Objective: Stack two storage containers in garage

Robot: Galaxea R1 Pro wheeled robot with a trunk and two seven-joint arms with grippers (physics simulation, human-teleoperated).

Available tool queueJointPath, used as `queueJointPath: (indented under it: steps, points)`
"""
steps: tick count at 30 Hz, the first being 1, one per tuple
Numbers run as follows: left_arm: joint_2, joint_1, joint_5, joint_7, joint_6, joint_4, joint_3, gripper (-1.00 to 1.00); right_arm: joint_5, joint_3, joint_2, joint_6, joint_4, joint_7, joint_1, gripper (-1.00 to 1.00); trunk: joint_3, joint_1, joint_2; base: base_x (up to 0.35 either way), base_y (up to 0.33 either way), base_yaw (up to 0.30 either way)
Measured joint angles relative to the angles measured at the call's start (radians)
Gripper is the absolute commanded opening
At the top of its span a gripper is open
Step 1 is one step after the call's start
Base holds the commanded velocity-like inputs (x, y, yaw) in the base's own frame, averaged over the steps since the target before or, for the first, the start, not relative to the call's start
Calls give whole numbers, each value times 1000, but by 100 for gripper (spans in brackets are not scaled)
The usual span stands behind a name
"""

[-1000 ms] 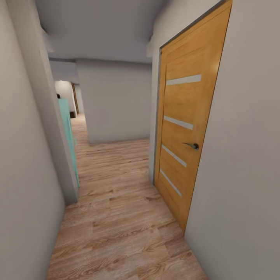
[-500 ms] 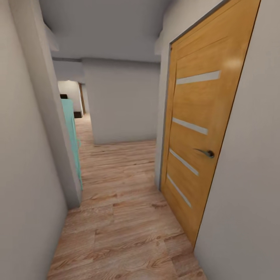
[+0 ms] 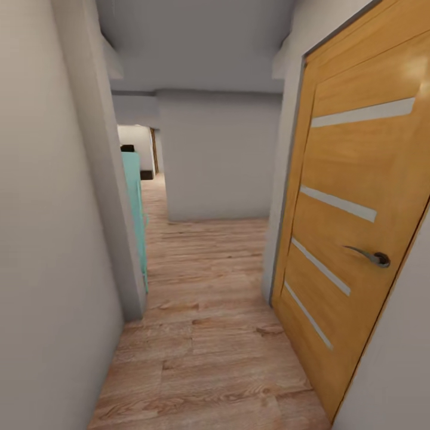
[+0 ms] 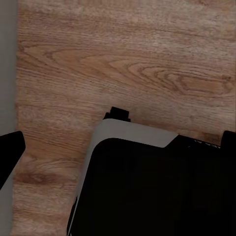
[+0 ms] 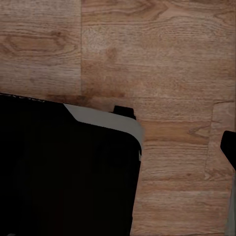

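Observation:
The two storage containers are out of view, as are the garage and its concrete floor. I am in a narrow corridor with a light wood plank floor [image 3: 209, 334]. In the left wrist view my left gripper [image 4: 118, 147] hangs open over the planks, with one black fingertip [image 4: 7, 155] at one edge of the picture, the other merging with my black base at the opposite edge, and nothing held between them. My right gripper [image 5: 118, 147] also looks open and empty. One of its fingertips [image 5: 229, 147] stands out at the picture's edge, while the other merges with my black base [image 5: 64, 172].
A shut orange wooden door [image 3: 358, 227] with a metal handle [image 3: 370, 257] is close on the right. A grey wall [image 3: 48, 239] runs along the left to a corner, with a teal panel [image 3: 136, 203] behind it. A grey wall [image 3: 215, 161] faces me ahead, and the corridor continues to its left.
The whole head view has shifted: I have rolled forward along the corridor. The door is now nearer and larger on the right, and the left corner is closer.

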Motion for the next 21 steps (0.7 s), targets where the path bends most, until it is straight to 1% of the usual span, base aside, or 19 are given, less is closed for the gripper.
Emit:
queueJointPath:
  steps: [3, 6, 21]
  points:
    - [0, 0, 0, 0, 0, 0, 0, 100, 0, 0, 0, 0, 0, 0, 0, 100, 0, 0, 0, 321, 0, 130]
    - [0, 0, 0, 0, 0, 0, 0, 100, 0, 0, -1, 0, 0, 1, 0, 100, 0, 0, 0, 321, 0, 43]
    - [0, 0, 0, -1, 1, 0, 0, 100, 6, 8, -3, 1, 0, 4, 0, 100, 0, 0, 0, 321, 0, 3]
